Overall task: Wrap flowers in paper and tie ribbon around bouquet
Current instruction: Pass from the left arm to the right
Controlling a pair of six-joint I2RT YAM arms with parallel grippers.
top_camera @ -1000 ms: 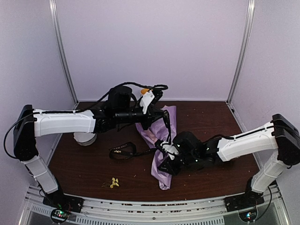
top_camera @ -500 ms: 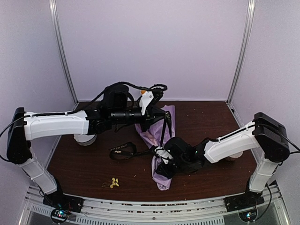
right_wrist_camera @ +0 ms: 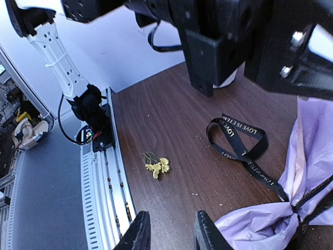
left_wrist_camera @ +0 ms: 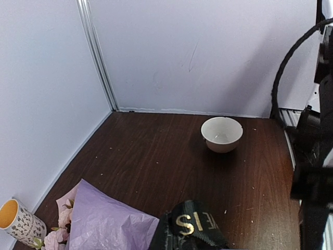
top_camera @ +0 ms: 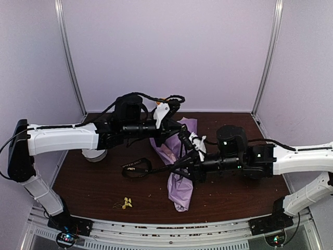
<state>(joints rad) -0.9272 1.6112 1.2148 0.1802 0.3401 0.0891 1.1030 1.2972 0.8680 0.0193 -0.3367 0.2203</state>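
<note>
Tying ribbon round bouquet | left gripper pinches ribbon; right gripper spread | next, likely: catch slack ahead of it.

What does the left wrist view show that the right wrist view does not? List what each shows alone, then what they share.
Left wrist only: a white bowl standing upright, a patterned cup in the lower left corner, and pink flowers at the paper's edge. Right wrist only: loose yellow blossoms lying apart from the bundle, the metal rail along the table edge, and the open right gripper. Both: the lilac paper, the black lettered ribbon and the dark wooden table.
</note>
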